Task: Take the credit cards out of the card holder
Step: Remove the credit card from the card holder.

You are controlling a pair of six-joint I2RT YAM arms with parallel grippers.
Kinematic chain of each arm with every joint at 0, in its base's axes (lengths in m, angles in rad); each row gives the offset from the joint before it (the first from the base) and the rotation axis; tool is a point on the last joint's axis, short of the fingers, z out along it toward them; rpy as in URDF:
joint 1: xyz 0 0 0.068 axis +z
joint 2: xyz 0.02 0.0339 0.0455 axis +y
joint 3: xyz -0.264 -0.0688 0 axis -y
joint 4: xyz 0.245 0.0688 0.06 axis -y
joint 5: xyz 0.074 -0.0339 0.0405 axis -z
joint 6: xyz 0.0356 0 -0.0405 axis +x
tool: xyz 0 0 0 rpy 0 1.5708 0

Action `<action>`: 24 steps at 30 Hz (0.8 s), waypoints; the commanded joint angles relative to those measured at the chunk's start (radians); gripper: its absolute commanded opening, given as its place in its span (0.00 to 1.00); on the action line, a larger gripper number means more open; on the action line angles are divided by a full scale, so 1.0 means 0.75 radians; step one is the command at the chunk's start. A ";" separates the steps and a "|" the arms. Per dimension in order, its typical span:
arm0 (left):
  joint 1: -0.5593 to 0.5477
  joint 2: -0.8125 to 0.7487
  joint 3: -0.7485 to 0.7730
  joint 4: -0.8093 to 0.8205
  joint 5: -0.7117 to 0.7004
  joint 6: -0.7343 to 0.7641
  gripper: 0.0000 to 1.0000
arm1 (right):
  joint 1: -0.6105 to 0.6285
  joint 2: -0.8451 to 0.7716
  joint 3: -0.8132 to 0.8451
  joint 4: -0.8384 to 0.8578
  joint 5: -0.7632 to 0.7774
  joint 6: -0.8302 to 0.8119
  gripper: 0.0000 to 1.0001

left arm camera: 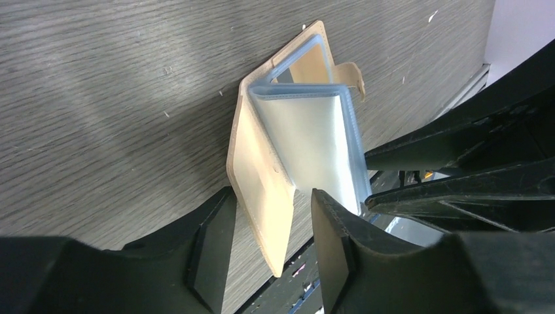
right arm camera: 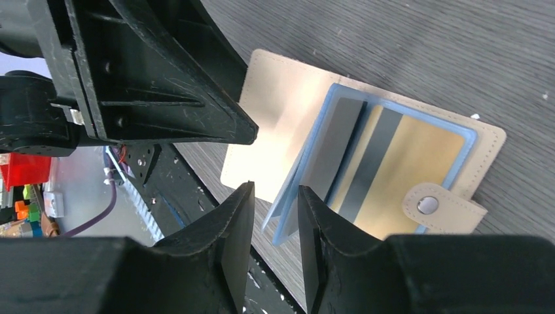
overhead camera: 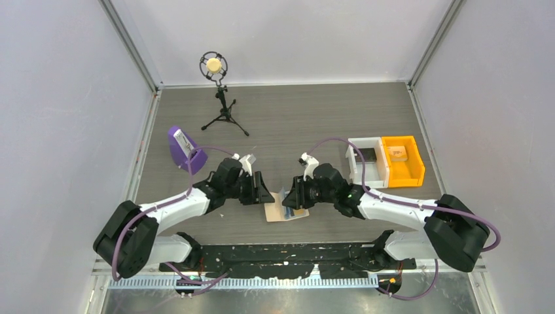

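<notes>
Left end effector (left arm camera: pixel 270 193) gapes around card holder (left arm camera: pixel 255 163); unclear whether right end effector (right arm camera: pixel 275 190) grips.

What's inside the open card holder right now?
A gold card with a dark stripe sits in a clear pocket of the card holder. The raised blue-edged sleeves hide whatever the other pockets hold.

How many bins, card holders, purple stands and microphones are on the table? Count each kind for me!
bins: 2, the white bin and the orange bin
card holder: 1
purple stand: 1
microphone: 1
Total: 5
</notes>
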 commanded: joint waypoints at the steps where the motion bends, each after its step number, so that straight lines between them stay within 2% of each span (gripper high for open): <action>1: -0.006 -0.054 -0.002 -0.005 -0.014 -0.031 0.50 | 0.018 0.008 0.063 0.080 -0.037 -0.003 0.37; 8: -0.004 -0.139 0.005 -0.077 -0.093 -0.065 0.58 | 0.038 0.062 0.078 0.095 -0.050 -0.007 0.30; 13: 0.000 -0.166 -0.011 -0.040 -0.110 -0.085 0.61 | 0.058 0.105 0.077 0.131 -0.052 0.006 0.27; 24: 0.001 -0.048 -0.014 0.124 -0.008 -0.089 0.51 | 0.065 0.140 0.060 0.139 -0.035 0.012 0.27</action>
